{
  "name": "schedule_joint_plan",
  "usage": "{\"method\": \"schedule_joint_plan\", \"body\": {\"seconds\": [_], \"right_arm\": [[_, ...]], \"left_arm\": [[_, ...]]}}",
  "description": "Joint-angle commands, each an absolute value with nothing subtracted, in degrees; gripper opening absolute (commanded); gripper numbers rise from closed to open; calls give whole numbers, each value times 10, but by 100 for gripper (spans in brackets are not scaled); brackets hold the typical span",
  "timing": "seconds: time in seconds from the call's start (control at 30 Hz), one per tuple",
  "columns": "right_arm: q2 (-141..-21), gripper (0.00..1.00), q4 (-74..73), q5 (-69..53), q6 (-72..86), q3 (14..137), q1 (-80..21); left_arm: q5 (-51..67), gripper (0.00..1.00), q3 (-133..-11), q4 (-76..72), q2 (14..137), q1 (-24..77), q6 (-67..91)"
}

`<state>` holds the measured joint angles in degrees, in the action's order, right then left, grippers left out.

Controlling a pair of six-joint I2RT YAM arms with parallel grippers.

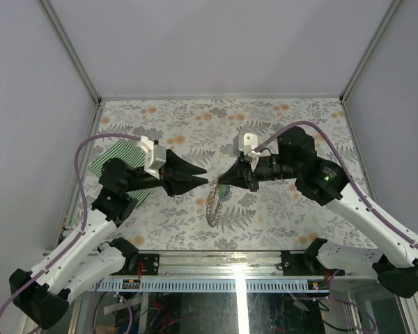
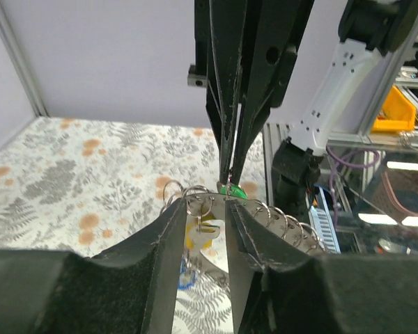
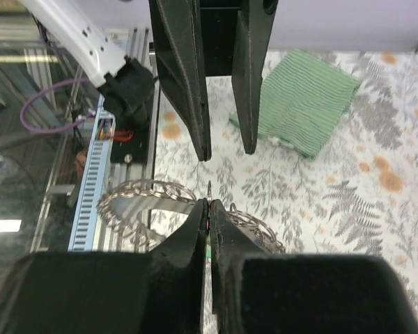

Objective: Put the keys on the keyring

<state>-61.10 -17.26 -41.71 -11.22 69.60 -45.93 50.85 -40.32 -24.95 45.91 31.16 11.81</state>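
The two hands are meeting tip to tip above the middle of the flowery worktop (image 1: pixel 195 118). The right hand (image 1: pixel 221 182) is squeezing tight on a green key (image 2: pixel 230 189), and a thin bit of metal is poking out past its fingertips. The left hand (image 1: pixel 207 175) is hanging open right in front of it, with a gap between its fingers, and it is holding nothing. The keyring (image 1: pixel 212 207) is hanging in the air from the key in the right hand, a little toward the near edge, and the hands are hiding part of it from above. A yellow key (image 2: pixel 203 229) and a blue key (image 2: pixel 186 280) are showing down in the gap between the left fingers, close by the chain; I cannot tell if they are on it. A striped cloth (image 1: pixel 106 158), green and white, is lying at the left side, and the left arm is covering part of it. Purple cables (image 1: pixel 80 170) are looping out from both arms. A little green light (image 1: pixel 327 177) is glowing on the right arm. Grey walls (image 1: pixel 216 42) are standing around the worktop. A yellow bin (image 2: pixel 397 108) is sitting off past the near edge. Any writing is too small to read.
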Motion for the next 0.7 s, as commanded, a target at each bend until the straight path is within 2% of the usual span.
{"method": "schedule_joint_plan", "body": {"seconds": [0.0,0.2,0.67], "right_arm": [[-636,0,-307,-371,-187,766,-475],[-667,0,-384,-326,-200,814,-495],[-677,0,-389,-300,-209,828,-527]], "left_arm": [[536,31,-425,-183,479,330,77],[543,32,-431,-175,502,361,72],[541,33,-442,-154,530,390,51]]}}
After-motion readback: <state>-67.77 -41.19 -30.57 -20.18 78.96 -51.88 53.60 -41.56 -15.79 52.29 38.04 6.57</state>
